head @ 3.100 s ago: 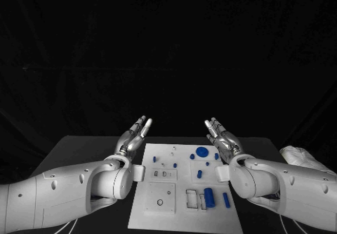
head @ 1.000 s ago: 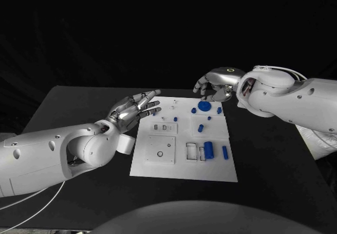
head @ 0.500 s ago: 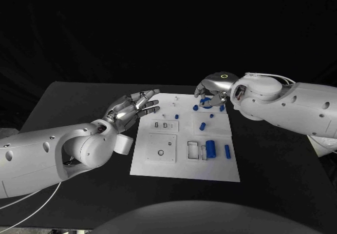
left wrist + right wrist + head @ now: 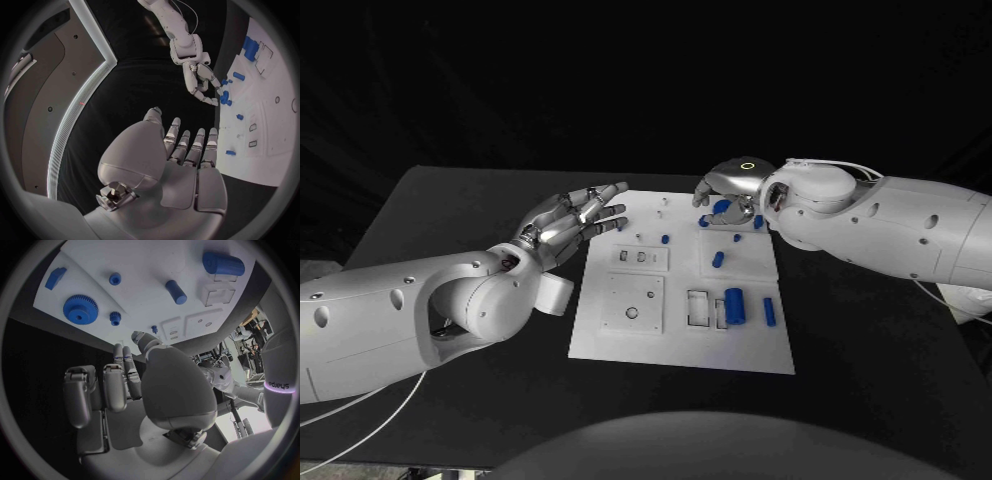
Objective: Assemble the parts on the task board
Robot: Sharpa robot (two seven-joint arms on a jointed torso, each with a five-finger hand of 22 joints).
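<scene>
The right hand (image 4: 728, 190) hovers over the far right of the task board (image 4: 678, 345), fingers curled and holding nothing, positioned to reach the blue gear (image 4: 80, 309). The left hand (image 4: 573, 220) waits open and empty beside the board's left edge, leaving the parts (image 4: 733, 300) unobstructed.

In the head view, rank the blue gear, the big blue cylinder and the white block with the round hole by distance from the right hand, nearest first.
1. Blue gear: at the board's far edge, right under the right hand.
2. Big blue cylinder: near-right part of the task board, well toward the robot.
3. White block with the round hole: near-left part, farthest, though only slightly beyond the cylinder.
</scene>
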